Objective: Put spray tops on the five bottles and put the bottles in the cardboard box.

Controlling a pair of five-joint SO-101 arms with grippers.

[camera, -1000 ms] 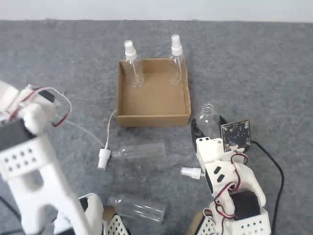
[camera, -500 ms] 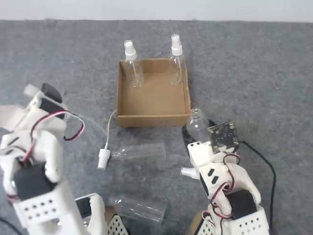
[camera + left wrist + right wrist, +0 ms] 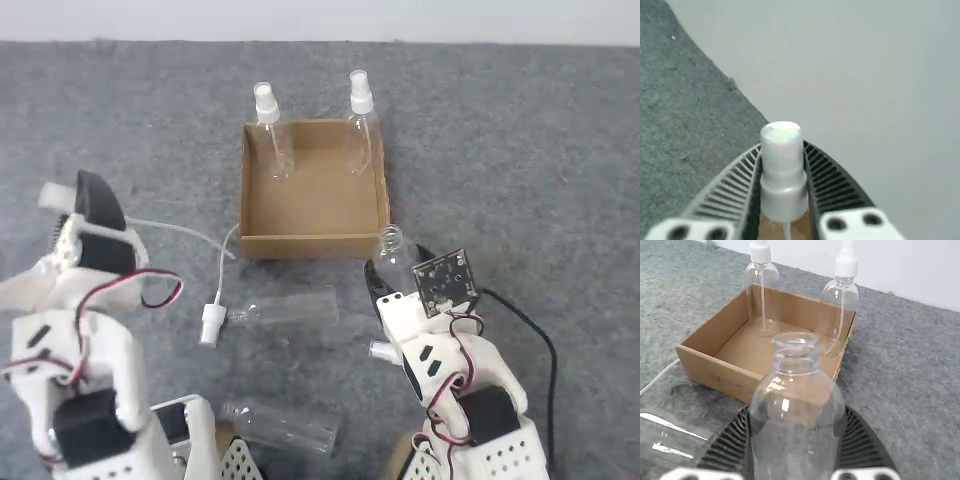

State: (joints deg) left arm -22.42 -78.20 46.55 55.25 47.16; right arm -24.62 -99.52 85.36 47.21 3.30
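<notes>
Swung round, spray top (image 3: 782, 170) pinched in left gripper (image 3: 782, 150) — shifted nearer cardboard box (image 3: 315, 243), uncapped bottle (image 3: 795, 405) clamped in right gripper (image 3: 795, 440); judged readied for capping.

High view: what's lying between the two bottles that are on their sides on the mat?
Nothing. In the high view, only bare grey mat separates the farther bottle from the nearer bottle.

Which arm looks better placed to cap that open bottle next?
Left, probably. Its gripper is shut on a spray top, while the right gripper holds the uncapped bottle upright near the cardboard box, so the right likely just steadies it.
</notes>
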